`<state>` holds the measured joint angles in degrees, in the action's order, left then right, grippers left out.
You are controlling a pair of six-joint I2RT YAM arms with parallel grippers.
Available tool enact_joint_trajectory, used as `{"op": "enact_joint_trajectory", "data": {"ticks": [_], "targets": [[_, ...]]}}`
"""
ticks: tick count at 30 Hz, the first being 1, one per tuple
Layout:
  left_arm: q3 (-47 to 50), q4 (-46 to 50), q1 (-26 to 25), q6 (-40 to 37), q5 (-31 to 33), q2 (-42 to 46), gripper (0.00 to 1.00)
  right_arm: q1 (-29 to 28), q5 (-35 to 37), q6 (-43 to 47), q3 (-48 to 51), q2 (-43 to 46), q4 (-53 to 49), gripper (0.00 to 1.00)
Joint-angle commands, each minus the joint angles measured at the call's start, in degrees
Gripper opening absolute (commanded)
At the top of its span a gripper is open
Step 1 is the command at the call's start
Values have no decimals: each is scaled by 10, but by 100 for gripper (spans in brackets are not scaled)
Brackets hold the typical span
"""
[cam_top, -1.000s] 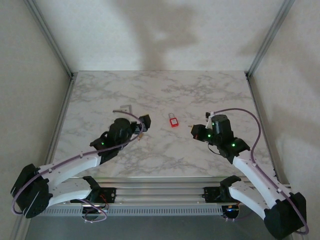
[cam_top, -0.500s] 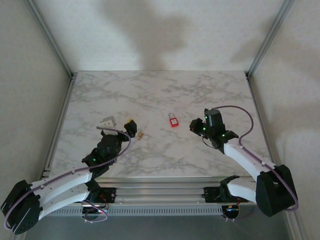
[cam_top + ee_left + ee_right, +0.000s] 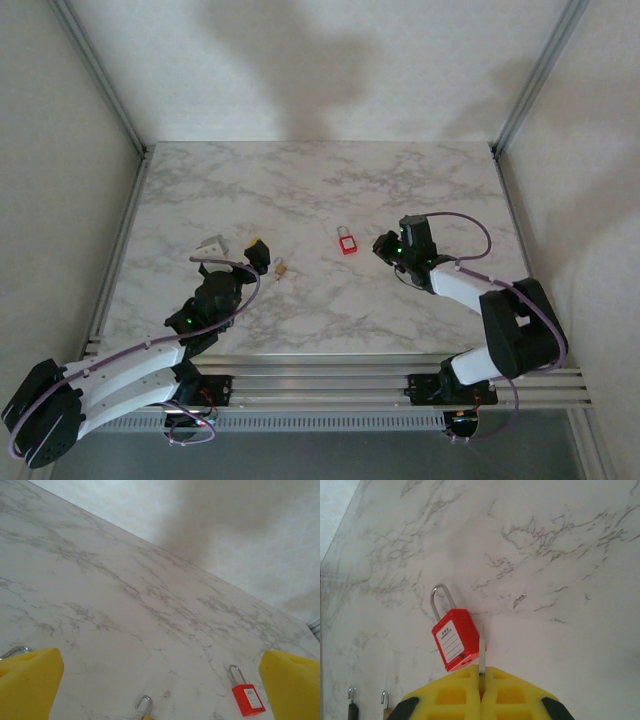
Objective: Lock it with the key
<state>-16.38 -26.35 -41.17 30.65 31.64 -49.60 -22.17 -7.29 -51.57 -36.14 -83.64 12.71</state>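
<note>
The marble worktop (image 3: 300, 180) is carrying everything around its middle. The right arm (image 3: 470, 290) is leaning from the near right corner toward the centre. The left gripper (image 3: 257, 250) is hovering nearer the left edge with its yellow pads spread wide. The right gripper (image 3: 481, 674) is squeezing its pads together on a thin silver key (image 3: 482, 647). The red padlock (image 3: 456, 639) is lying flat just left of that gripper, shackle pointing at the far edge. Its lower right side is still a little way from the key blade. A small brass padlock (image 3: 281, 269) is lying just right of the left gripper.
</note>
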Motion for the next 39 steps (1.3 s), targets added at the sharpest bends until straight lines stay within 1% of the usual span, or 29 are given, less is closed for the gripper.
{"op": "enact_joint_trajectory", "data": {"ticks": [1, 12, 17, 27, 32, 36, 39], "targets": [[-3, 1, -2, 6, 21, 7, 99, 4, -11, -16, 5, -23, 65, 0], [8, -10, -2, 2, 28, 19, 100, 4, -42, -76, -11, -132, 164, 0], [9, -11, -2, 2, 30, 20, 100, 4, -27, -82, -15, -156, 179, 0], [11, -14, -2, 3, 30, 17, 100, 3, -50, -107, -33, -230, 228, 0], [11, -15, -2, 3, 30, 16, 99, 0, -50, -108, -35, -237, 231, 8], [11, -15, -2, 3, 30, 14, 100, -4, -50, -113, -28, -240, 233, 17], [10, -15, -2, 3, 31, 14, 100, -5, -45, -116, -21, -240, 229, 20]]}}
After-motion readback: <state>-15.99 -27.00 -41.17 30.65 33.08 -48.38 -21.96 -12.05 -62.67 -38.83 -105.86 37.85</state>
